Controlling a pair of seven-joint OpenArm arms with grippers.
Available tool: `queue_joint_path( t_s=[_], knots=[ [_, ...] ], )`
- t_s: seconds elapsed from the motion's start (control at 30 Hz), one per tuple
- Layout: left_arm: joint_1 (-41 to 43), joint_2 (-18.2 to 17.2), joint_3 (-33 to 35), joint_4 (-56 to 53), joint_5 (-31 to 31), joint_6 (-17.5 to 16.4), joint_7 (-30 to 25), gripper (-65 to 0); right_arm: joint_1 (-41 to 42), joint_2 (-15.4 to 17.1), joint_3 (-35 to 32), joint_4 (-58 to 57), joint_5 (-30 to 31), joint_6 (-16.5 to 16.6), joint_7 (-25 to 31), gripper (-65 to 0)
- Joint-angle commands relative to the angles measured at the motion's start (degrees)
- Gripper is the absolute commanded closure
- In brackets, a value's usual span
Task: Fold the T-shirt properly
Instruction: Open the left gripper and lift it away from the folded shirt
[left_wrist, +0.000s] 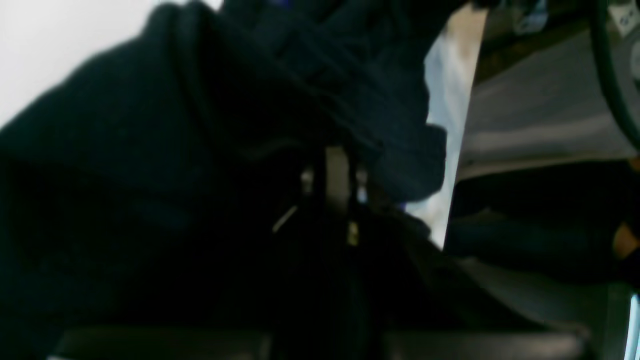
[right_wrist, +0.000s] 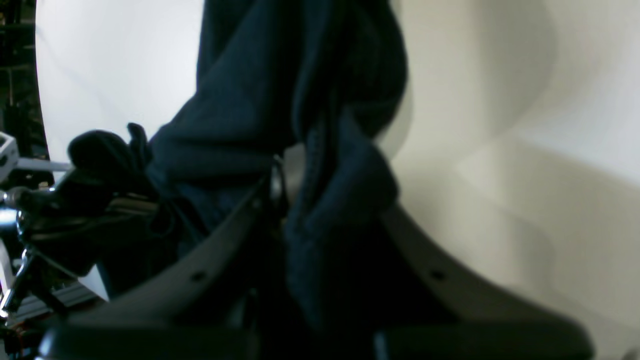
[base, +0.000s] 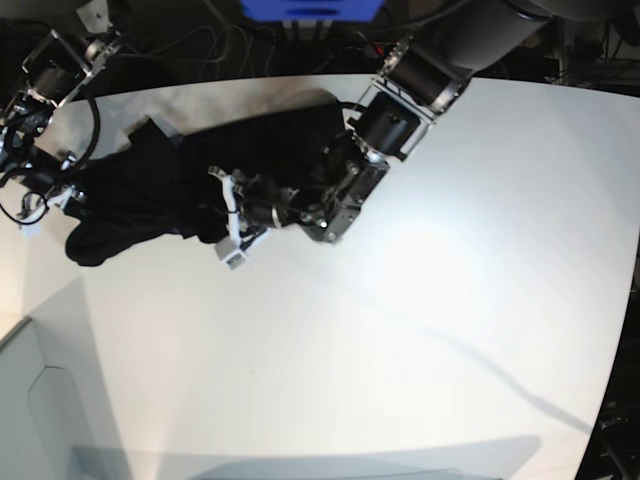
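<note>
Seen from above in the base view, a black T-shirt (base: 150, 195) lies bunched at the far left of a white surface (base: 420, 300), stretched between two robot arms. The left gripper (base: 232, 215) has its jaws clamped together on the shirt's near edge; the right gripper (base: 62, 190) meets the cloth at the surface's left rim. Only the right wrist view shows its jaws pinching a dark fold (right_wrist: 320, 165) between them. The left wrist view is mostly dark, blurred fabric (left_wrist: 150, 150). No writing is readable anywhere

Black T-shirt (left_wrist: 175, 150) under left hand (left_wrist: 332, 190)
</note>
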Motion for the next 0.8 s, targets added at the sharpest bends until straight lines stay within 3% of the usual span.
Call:
queue_joint_path(
  t_s=[0.0, 0.1, 0.3, 0.53, 0.77],
  knots=[
    [-0.55, 0.07, -0.24, -0.11, 4.42, 3.19, 0.03, -3.6, 0.78, 1.21, 0.14, 1.05, 1.34, 0.65, 0.53, 0.0],
    [0.95, -0.28, -0.42, 3.76, 2.84, 3.19, 0.03, -3.6, 0.78, 1.21, 0.14, 1.05, 1.34, 0.65, 0.53, 0.0],
    [3.67, -4.32, -0.33, 21.69, -9.29, 3.19, 0.03, -3.6, 0.78, 1.21, 0.14, 1.05, 1.34, 0.65, 0.53, 0.0],
    [5.87, -14.43, -0.5, 37.78, -23.97, 3.63, -0.59, -3.6, 0.78, 1.21, 0.14, 1.05, 1.34, 0.65, 0.53, 0.0],
    [14.4, -25.69, -0.59, 42.35, -26.0, 3.89, -0.59, -3.6, 0.69, 1.39, 0.06, 3.6, 1.34, 0.65, 0.62, 0.0]
  ],
)
